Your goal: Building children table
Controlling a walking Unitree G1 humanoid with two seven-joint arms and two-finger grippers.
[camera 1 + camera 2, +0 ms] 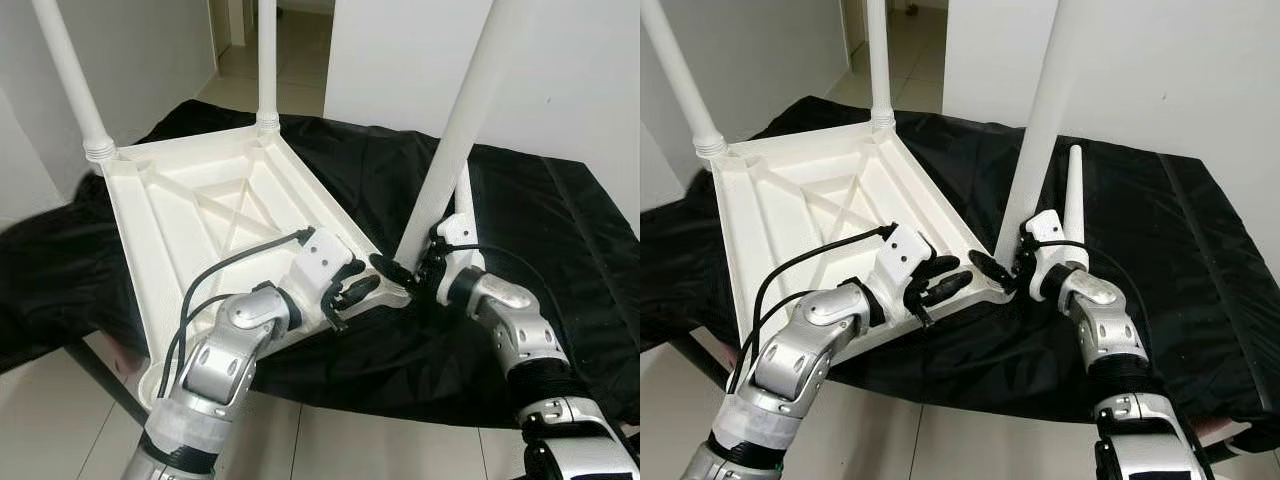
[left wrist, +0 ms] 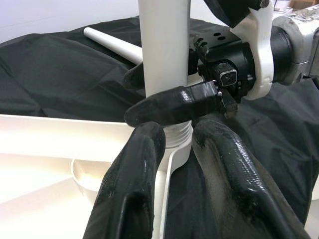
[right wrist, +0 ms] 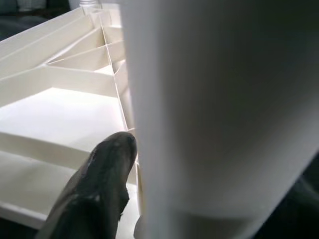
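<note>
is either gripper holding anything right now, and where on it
The right gripper is shut on the white table leg at its lower end, just above the threaded base at the tabletop corner. The left gripper hovers by that corner, fingers open.

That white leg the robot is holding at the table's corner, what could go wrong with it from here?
The leg stands tilted in its corner socket, held low by the right gripper, so it may cross-thread or pop out. The left gripper only hovers by the corner of the upturned tabletop, which overhangs the black cloth and might slide or tip. The spare leg lying close behind the right arm could get knocked and roll away.
</note>
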